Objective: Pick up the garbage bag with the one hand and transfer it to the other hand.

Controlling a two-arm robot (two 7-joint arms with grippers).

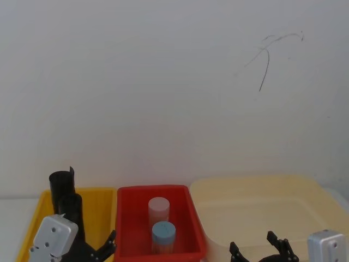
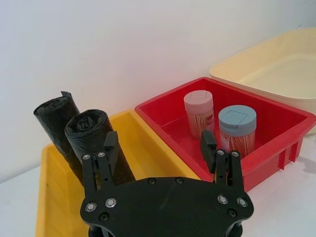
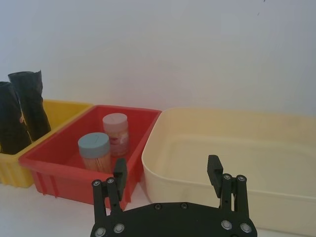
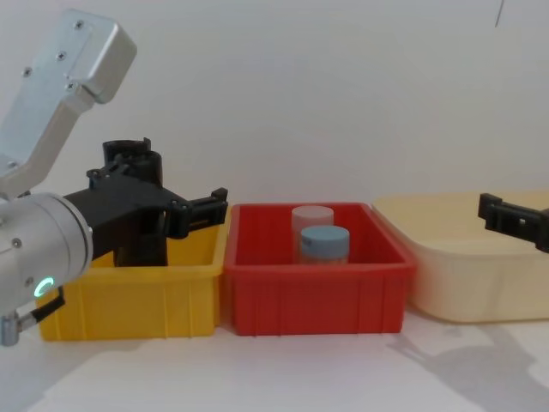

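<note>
We found left gripper [image 2: 159,148] spread wide near garbage bag [image 2: 91,131]; right gripper [image 3: 167,170] likewise apart. We judged bag light, soft, slick: grasp mid-body.

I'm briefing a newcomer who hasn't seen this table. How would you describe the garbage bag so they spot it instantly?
Three bins stand in a row; in the yellow bin at the robot's left stand two black rolls. Both are garbage bags, one with a rounded, crinkled top, nearer the open left pincer; the farther roll has a flap sticking up at its rim.
</note>
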